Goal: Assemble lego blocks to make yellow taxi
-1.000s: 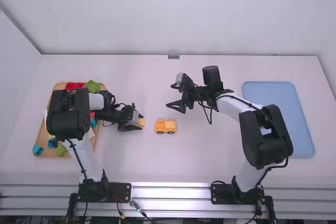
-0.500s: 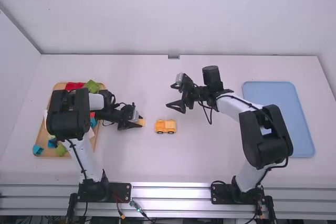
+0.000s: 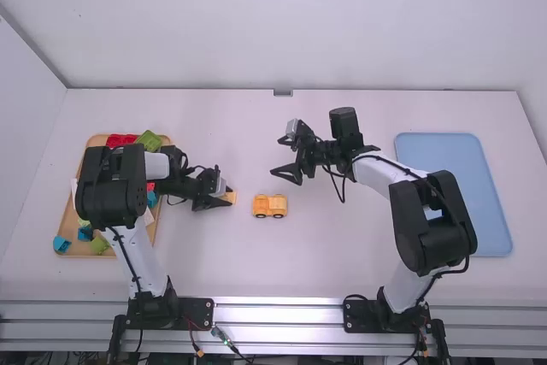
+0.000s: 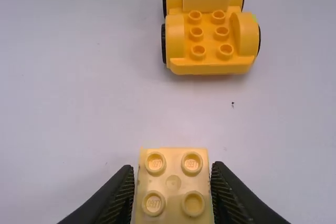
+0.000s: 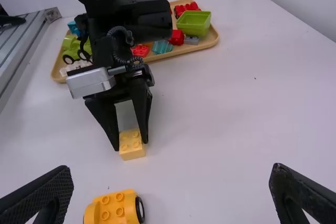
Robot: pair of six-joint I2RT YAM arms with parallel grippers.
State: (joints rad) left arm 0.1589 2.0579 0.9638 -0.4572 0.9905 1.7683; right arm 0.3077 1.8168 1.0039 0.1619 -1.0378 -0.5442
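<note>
Left tool (image 3: 227, 199) closed on yellow block (image 4: 173, 183)

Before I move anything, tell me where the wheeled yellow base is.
In the high view, the wheeled yellow base sits on the table near the middle, just right of the pale yellow block at the left tool.

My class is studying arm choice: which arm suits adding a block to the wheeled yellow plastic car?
Left, I'd judge: its fingers grip the pale yellow studded block near the car, while the right fingers stand open, empty.
</note>
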